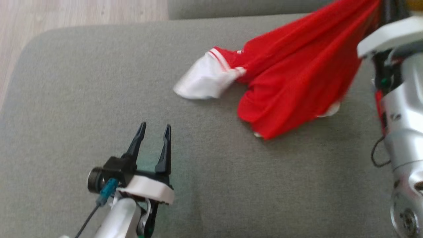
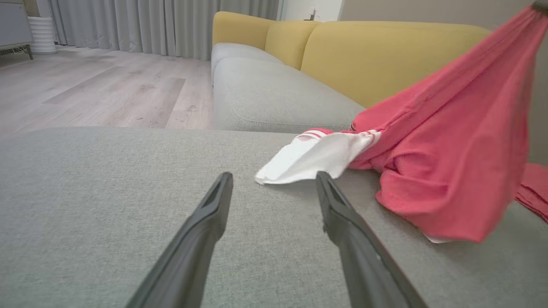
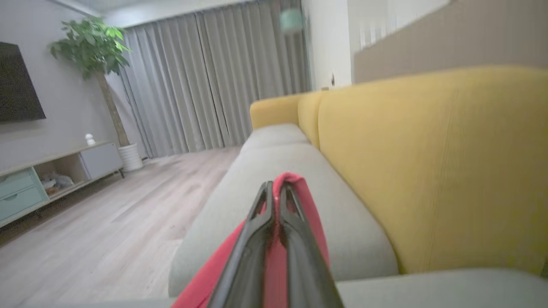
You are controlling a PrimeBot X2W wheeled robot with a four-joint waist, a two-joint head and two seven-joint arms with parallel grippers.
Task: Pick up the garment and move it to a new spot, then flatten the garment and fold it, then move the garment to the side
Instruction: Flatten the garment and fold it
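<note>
The garment (image 1: 297,76) is red with a white, red-striped sleeve (image 1: 206,79). Its upper part is lifted toward the top right while its lower folds and the sleeve rest on the grey cushion (image 1: 82,82). In the right wrist view my right gripper (image 3: 276,192) is shut on a pinch of the red garment (image 3: 299,222), held high above the sofa. Lower left on the cushion, my left gripper (image 1: 155,129) is open with nothing between its fingers, short of the sleeve. From the left wrist, the left gripper (image 2: 272,179) points at the white sleeve (image 2: 312,160) and the garment (image 2: 449,149).
The grey cushion's rounded edge (image 1: 36,36) drops to wooden floor (image 1: 66,13) at the upper left. A yellow sofa backrest (image 3: 428,162) runs along the right. Across the room stand curtains (image 3: 214,81), a potted plant (image 3: 92,47) and a low cabinet (image 3: 51,171).
</note>
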